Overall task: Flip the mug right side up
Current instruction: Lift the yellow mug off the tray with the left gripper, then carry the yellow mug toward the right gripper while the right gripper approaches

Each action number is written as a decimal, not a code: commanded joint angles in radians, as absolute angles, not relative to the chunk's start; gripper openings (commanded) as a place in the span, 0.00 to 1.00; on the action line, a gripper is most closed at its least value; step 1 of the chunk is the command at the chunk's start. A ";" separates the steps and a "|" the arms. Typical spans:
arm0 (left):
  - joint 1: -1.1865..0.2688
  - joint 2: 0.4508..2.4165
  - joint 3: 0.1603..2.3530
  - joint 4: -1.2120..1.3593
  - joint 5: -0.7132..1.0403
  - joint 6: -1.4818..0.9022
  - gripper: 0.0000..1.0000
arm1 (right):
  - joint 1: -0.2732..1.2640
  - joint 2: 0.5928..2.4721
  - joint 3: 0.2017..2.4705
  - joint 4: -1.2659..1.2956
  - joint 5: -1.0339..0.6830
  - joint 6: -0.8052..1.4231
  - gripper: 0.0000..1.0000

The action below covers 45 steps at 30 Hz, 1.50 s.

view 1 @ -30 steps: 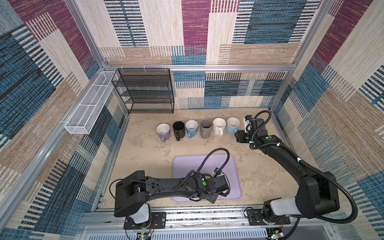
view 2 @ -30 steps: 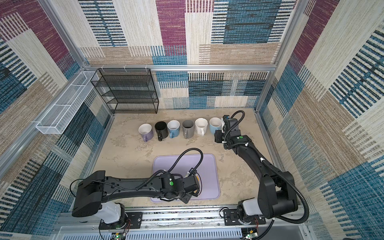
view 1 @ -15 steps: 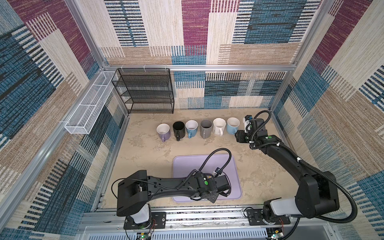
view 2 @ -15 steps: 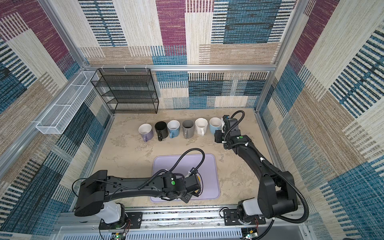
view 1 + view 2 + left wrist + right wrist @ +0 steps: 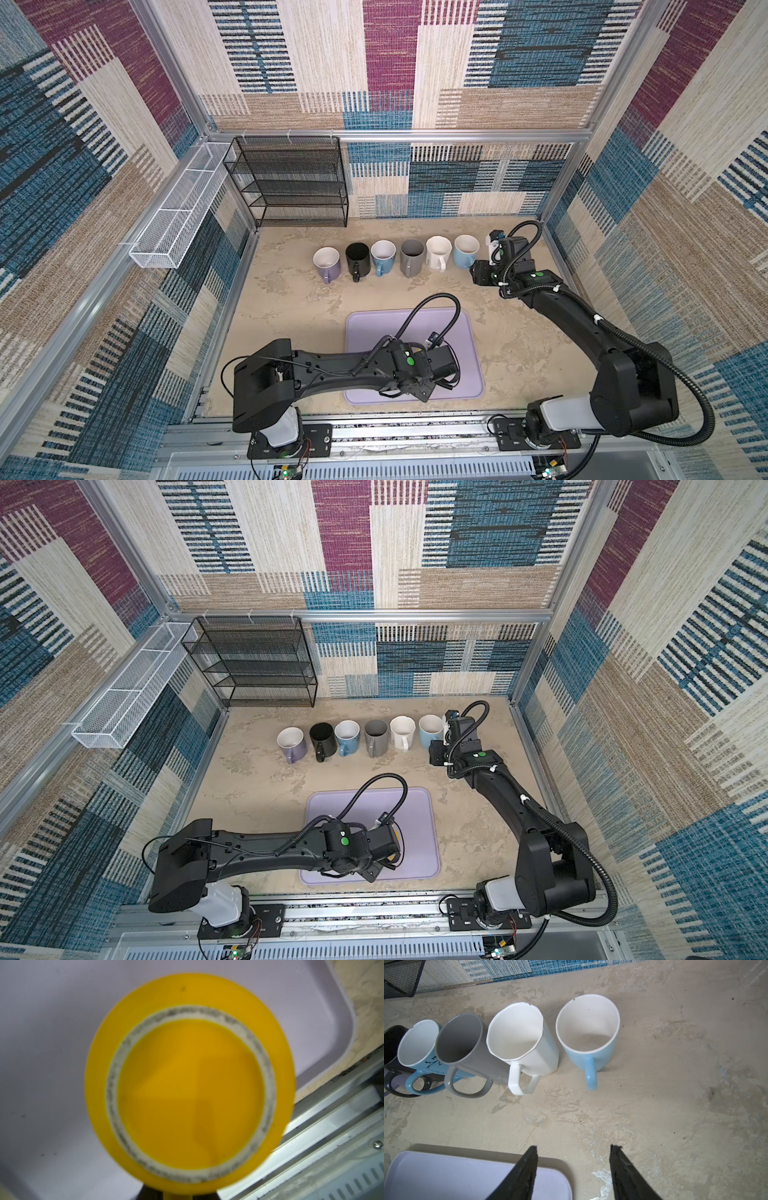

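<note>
**Yellow mug [image 5: 191,1093] base-up over the tray [image 5: 374,328], left gripper [image 5: 178,1196] on its handle**

Yellow ceramic, blurred but readable in the left wrist view. The unglazed foot ring faces the camera, so the mouth is down. The long axis stands upright, roughly along the camera's line of sight. The mug is over the front half of the lilac tray, toward its right side. In a top view the mug [image 5: 397,836] shows only as a sliver past the left wrist. Resting on the tray or just lifted: cannot tell, too blurred.

Left gripper: only the finger ends show, at the frame edge. The dark fingers [image 5: 152,1193] sit either side of the handle [image 5: 178,1192] with no gap visible, which reads as pinching the handle. The mug body lies straight ahead of the pincer, with the handle pointing back into it.

Right gripper [image 5: 572,1149]: jaws spread, nothing between them. It hovers over bare table [image 5: 675,1105] near the light blue mug [image 5: 588,1043]. That mug ends the back row of mugs [image 5: 412,258], all mouth up. This gripper is well apart from the yellow mug.

Judgement: the left arm owns this step and the right arm is out of it. The next move is likely a lift clear of the tray, then a half turn of the wrist about the handle line. That would flip the axis end for end, mouth up. It needs clearance above the tray before the roll.

Risks: the grip is on the handle only, so the mug could swing or slip in the pads mid-turn. The rim could also clip the tray.
</note>
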<state>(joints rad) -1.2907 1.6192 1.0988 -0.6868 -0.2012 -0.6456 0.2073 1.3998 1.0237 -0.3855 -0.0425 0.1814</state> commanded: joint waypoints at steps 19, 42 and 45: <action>-0.861 1.546 1.073 -0.431 0.092 -0.476 0.00 | 0.207 1.394 0.968 -0.322 -0.098 0.215 0.58; -0.521 1.346 0.937 0.042 0.611 -0.632 0.00 | 0.208 1.361 0.867 -0.135 -0.373 0.278 0.55; -0.493 1.310 0.928 0.080 0.631 -0.644 0.00 | 0.209 1.353 0.853 -0.078 -0.469 0.304 0.55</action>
<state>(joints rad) -0.5110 1.3403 0.9310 -0.0929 0.5529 -0.6106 0.2073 1.3624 0.8589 -0.1822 -0.3527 0.2729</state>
